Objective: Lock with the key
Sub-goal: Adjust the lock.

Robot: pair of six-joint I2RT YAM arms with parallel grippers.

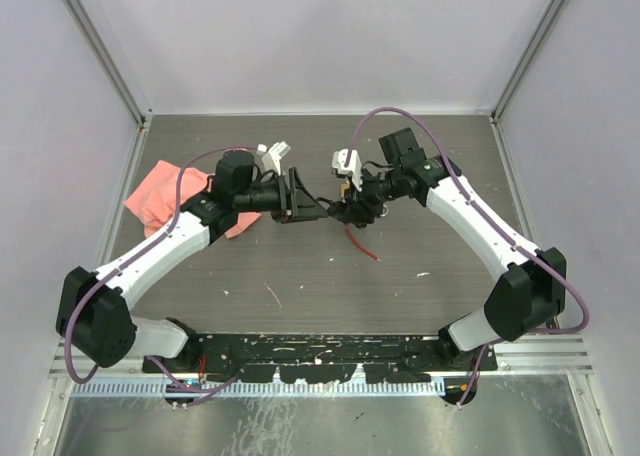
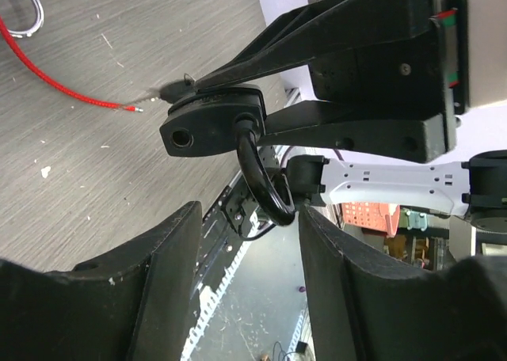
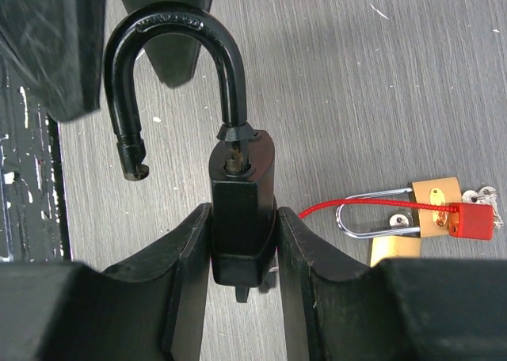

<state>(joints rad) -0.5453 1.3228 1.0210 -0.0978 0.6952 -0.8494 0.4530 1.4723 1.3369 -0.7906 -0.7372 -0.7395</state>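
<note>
The black padlock (image 3: 242, 195) has its lower body hidden between the fingers of the right gripper (image 3: 242, 250), and the small piece below it can be made out. One finger covers part of the brass padlock (image 3: 432, 199). The left arm (image 1: 165, 246) overlaps the pink cloth (image 1: 150, 201) by the left edge of the worktop (image 1: 300, 276).

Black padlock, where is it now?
In the right wrist view, the black padlock sits pinched between the right fingers, mid-table; a brass padlock lies nearby.

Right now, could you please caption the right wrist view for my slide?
Right gripper clamps a black padlock, shackle open; a brass padlock lies on the table.
</note>
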